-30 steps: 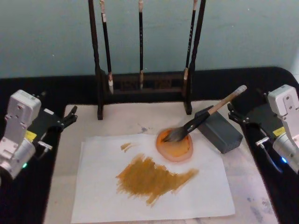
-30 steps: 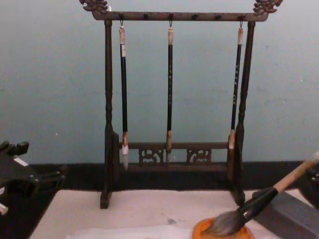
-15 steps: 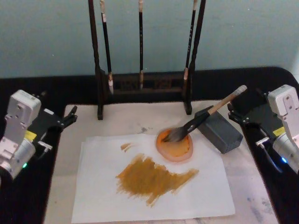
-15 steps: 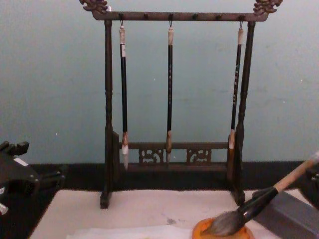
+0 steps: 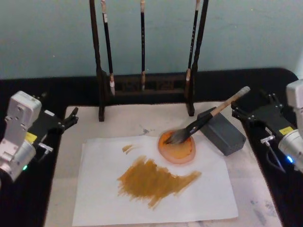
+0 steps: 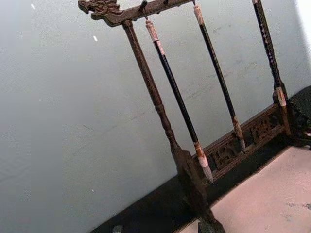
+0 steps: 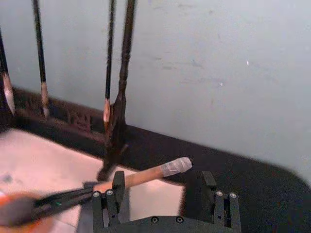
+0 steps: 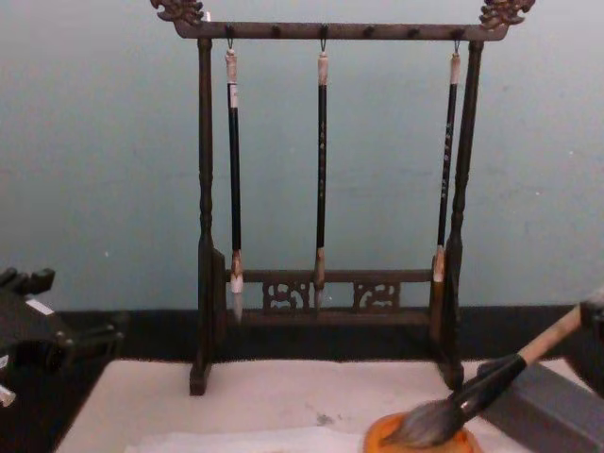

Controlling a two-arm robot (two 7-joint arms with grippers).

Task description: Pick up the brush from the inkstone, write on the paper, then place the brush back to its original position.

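The brush (image 5: 208,116) lies slanted, its bushy grey tip in the round orange inkstone (image 5: 177,150) and its tan handle propped on a dark grey block (image 5: 221,130). The inkstone sits on the far right part of the white paper (image 5: 104,198), which carries a broad ochre smear (image 5: 154,179). My right gripper (image 5: 252,105) is open just right of the handle's end, not touching it. In the right wrist view the taped handle end (image 7: 176,166) shows beyond the open right gripper (image 7: 163,183). My left gripper (image 5: 57,108) is open at the mat's left edge, far from the brush.
A dark wooden stand (image 5: 144,87) with three thin hanging brushes (image 8: 322,170) stands across the back of the cream mat (image 5: 123,120). Black table surface (image 5: 265,189) flanks the mat on both sides. A pale wall rises behind the stand.
My right arm's white body has shifted a little to the right, away from the brush. The brush, the inkstone and the left arm have stayed where they were.
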